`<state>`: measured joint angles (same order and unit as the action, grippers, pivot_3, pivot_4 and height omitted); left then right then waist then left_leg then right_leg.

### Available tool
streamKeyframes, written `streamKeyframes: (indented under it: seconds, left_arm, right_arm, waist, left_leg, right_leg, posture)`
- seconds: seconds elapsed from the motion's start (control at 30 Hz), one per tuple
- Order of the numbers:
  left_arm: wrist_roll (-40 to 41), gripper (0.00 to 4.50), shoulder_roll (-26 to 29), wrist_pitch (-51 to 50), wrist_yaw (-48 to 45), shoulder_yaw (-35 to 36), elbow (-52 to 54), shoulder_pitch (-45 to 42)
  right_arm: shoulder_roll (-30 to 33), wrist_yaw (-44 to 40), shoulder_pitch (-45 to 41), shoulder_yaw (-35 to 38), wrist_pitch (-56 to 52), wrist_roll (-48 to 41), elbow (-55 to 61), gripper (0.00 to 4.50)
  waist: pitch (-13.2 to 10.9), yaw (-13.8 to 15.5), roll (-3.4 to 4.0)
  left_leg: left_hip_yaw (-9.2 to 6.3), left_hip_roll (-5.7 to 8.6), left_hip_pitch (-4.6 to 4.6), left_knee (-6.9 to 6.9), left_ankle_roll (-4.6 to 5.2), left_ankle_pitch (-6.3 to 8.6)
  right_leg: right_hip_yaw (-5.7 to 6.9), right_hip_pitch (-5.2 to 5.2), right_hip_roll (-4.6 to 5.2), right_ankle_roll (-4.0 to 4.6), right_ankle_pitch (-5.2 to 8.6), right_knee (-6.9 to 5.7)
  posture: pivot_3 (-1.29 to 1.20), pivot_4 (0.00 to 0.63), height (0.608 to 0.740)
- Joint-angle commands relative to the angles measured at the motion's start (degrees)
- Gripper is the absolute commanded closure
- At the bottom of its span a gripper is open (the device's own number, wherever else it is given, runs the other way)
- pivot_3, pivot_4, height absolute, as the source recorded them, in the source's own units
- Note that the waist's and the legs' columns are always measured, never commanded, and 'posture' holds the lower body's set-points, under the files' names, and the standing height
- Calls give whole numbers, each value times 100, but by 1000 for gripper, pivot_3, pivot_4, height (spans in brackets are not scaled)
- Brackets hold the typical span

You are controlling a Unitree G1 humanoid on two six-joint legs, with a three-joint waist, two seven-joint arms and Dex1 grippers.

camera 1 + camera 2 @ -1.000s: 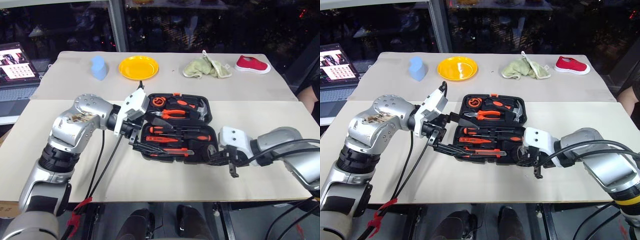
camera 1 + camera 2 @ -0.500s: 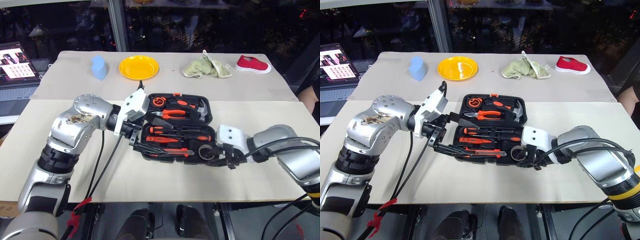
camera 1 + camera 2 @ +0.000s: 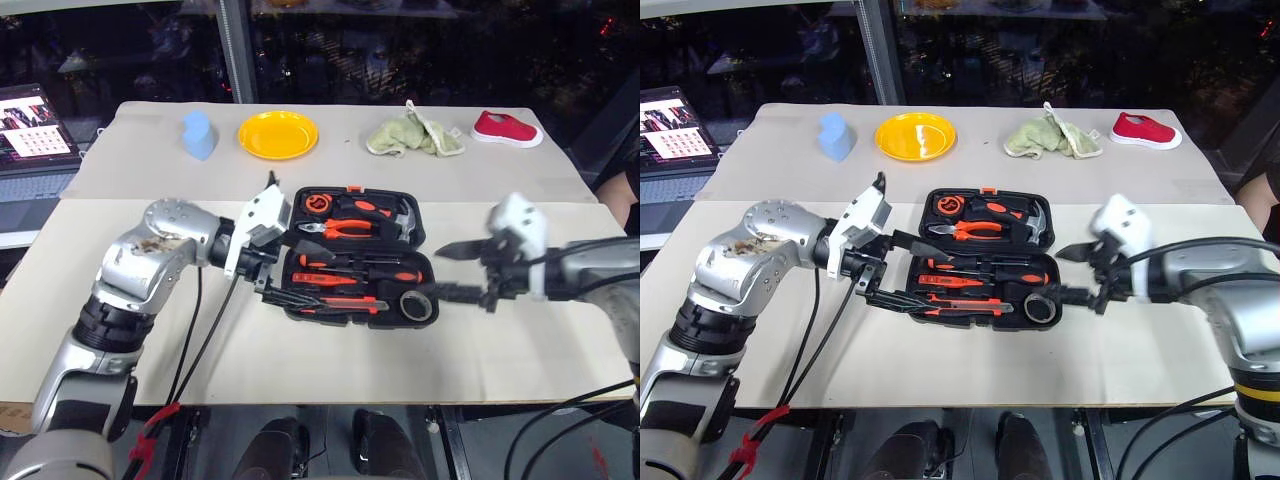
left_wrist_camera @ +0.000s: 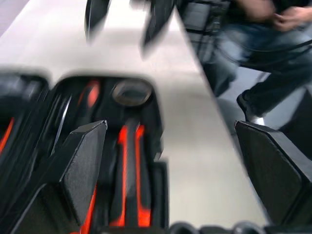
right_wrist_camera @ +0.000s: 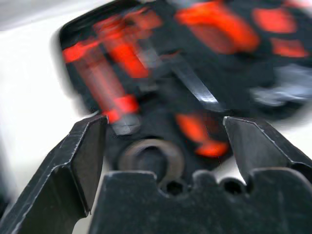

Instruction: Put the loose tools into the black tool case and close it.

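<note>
Jaws of both grippers gape empty beside the open black tool case [image 3: 350,255] — plate [image 3: 277,134], cloth [image 3: 413,135] beyond.

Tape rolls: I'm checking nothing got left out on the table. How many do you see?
1. The small dark tape roll lies in the right front corner of the open black tool case; none on the table.
</note>
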<state>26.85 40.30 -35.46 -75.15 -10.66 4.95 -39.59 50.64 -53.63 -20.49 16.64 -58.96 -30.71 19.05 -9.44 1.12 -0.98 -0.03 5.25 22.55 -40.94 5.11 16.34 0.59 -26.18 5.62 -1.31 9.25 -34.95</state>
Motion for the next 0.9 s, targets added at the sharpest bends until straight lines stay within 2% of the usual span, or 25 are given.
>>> streamKeyframes:
  seconds: [0.03, 0.07, 0.1, 0.23, 0.3, 0.33, 0.37, 0.4, 0.43, 0.6, 0.9]
  left_arm:
    - [-419, 521, 104, 291, 639, 404, -620, 42]
    - [-544, 807, 132, 373, 766, 439, -801, 88]
    - [-635, 1017, 162, 449, 838, 460, -931, 138]
    - [-989, 2574, 295, 648, 834, 253, -1136, 386]
    - [-1160, 3196, 297, 761, 823, 140, -1210, 436]
    - [-1249, 3693, 271, 779, 880, 107, -1283, 424]
    - [-1324, 4103, 219, 771, 963, 88, -1366, 391]
    - [-1389, 4103, 175, 762, 1035, 60, -1426, 369]
    - [-1475, 4321, 144, 829, 1097, 20, -1460, 376]
    - [-1604, 4321, -107, 781, 1242, -73, -1359, 431]
    - [-1743, 4321, -457, 829, 1301, -229, -1248, 451]
  right_arm:
    - [-326, 733, 372, 871, -99, -69, 20, 1104]
    - [-418, 887, 483, 952, -32, -22, 8, 1593]
    - [-502, 1021, 569, 1003, 47, 14, -10, 1776]
    - [-749, 1340, 897, 877, 564, 274, -229, 3235]
    - [-760, 1350, 1031, 654, 874, 438, -311, 3886]
    - [-781, 1349, 1065, 538, 1016, 503, -365, 4316]
    - [-824, 1358, 1046, 395, 1154, 568, -453, 4500]
    - [-855, 1359, 1002, 261, 1270, 633, -548, 4500]
    - [-868, 1351, 955, 114, 1401, 719, -643, 4500]
    - [-831, 1223, 559, -686, 1856, 1111, -1159, 4500]
    - [-964, 1099, -81, -1213, 2170, 1286, -1809, 4500]
  waist:
    - [0, 12, 1]
    - [0, 11, 1]
    - [1, 4, 1]
    - [1, -43, 2]
    - [1, -42, 2]
    - [1, -42, 1]
    - [1, -42, 2]
    - [1, -42, 2]
    - [1, -42, 2]
    - [1, -49, 2]
    - [1, -34, 1]
  left_leg:
    - [1, 0, 0, 1, 0, 0]
    - [2, 0, -1, 1, 0, 0]
    - [3, 1, -1, 2, -1, -1]
    - [11, 1, -5, 6, -2, -1]
    - [12, 1, -6, 6, -2, -1]
    - [12, 1, -7, 6, -2, -1]
    - [12, 1, -7, 6, -2, -2]
    - [12, 1, -7, 6, -2, -2]
    - [13, 1, -7, 5, -3, -2]
    - [17, 1, -15, 6, -3, -2]
    - [16, 1, -12, 8, -3, -2]
  right_leg:
    - [-1, -1, 0, 0, 0, -1]
    - [0, -1, -1, 0, 0, -4]
    - [1, -2, -2, 0, 0, -4]
    - [0, -3, -5, 0, 0, -6]
    - [1, -3, -11, 0, 0, -6]
    - [2, -1, -11, 0, 0, -6]
    - [2, -1, -12, 0, 0, -6]
    - [2, -1, -13, 0, 0, -6]
    - [1, -1, -11, 0, 0, -6]
    - [0, 4, -12, 0, 0, -7]
    - [1, 0, -10, 0, -1, -5]
  posture:
    - [0, 150, 740]
    - [0, 150, 740]
    - [0, 150, 740]
    - [0, 150, 740]
    - [0, 150, 740]
    - [0, 150, 740]
    - [0, 150, 740]
    - [0, 150, 740]
    - [0, 150, 740]
    - [0, 150, 740]
    - [0, 150, 740]
